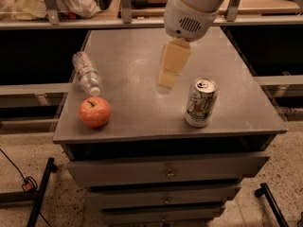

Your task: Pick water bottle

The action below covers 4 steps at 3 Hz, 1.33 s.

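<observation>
Water bottle (86, 73) lies on its side on the cabinet top (128, 46), just behind the apple (94, 111), cap toward it. My gripper (166, 82) hangs above the top, right of the apple, with the soda can (201, 102) farther right again; whether it is open or closed I cannot tell.

- No word, brand or number can be read anywhere in this view.
- The water bottle (86, 73) lies at about 9 o'clock on the counter (142, 46). Its pale label shows small red and green marks, too blurred to read.
- The soda can (201, 102) stands at about 4 o'clock. It has green markings on silver, but no letters can be made out.
- The claw (166, 82) hangs over the counter's middle, at 11 o'clock from the can.
</observation>
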Each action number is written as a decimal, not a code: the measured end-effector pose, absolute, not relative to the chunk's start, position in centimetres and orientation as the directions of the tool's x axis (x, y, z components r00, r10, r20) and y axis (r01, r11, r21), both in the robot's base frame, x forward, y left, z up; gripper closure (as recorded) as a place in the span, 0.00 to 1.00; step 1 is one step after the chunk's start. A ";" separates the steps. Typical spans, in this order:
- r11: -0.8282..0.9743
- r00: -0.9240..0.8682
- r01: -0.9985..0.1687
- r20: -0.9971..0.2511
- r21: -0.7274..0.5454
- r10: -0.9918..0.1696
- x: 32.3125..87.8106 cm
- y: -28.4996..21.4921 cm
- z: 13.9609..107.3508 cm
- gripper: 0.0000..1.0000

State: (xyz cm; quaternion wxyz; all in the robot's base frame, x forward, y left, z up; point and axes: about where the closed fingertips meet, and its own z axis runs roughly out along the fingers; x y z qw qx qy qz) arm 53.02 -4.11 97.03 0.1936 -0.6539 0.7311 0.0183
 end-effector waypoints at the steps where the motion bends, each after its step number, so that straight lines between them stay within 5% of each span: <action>1: 0.171 -0.092 -0.962 -0.336 -0.213 -0.937 56.3 -1.5 95.7 0.00; 4: 0.347 -0.256 -0.930 -0.456 -0.126 -0.852 61.5 8.6 93.5 0.00</action>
